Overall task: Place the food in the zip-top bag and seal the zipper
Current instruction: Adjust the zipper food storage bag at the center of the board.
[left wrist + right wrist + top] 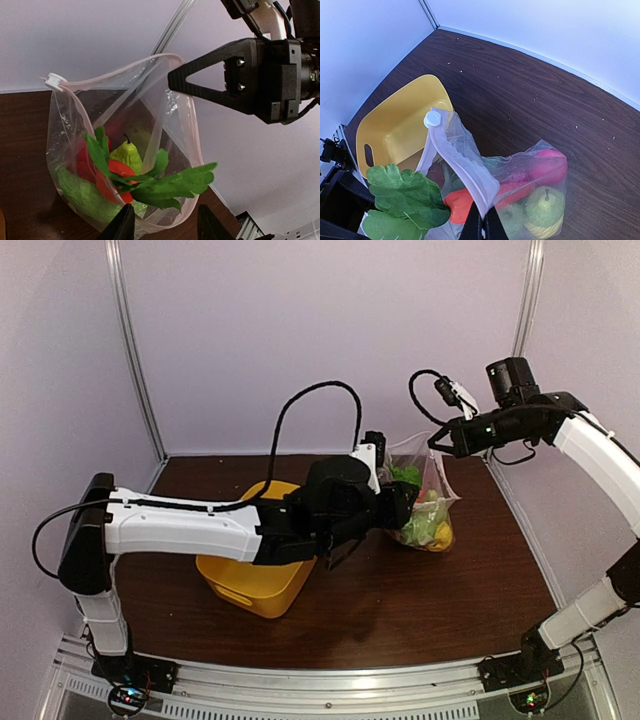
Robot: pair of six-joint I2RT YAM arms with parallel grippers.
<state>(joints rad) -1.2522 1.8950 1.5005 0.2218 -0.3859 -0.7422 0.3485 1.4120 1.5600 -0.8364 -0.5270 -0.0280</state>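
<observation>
Right claw (481, 226): we note it clamped on the pale zipper strip (461, 162) of the clear dotted plastic bag (65, 127).
Left claw (165, 226): fingers (122, 227) apart, up by the bag's mouth.
Food: green toy pear (128, 155) bagged; orange leafy carrot (116, 175) at the mouth.
Bag: beside the yellow plastic tub (250, 585).

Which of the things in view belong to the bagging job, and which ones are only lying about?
Belong to the job:
- zip-top bag
- its zipper, pinched by the right gripper
- food in the bag: carrot, pear

Only lying about:
- yellow tub
</observation>
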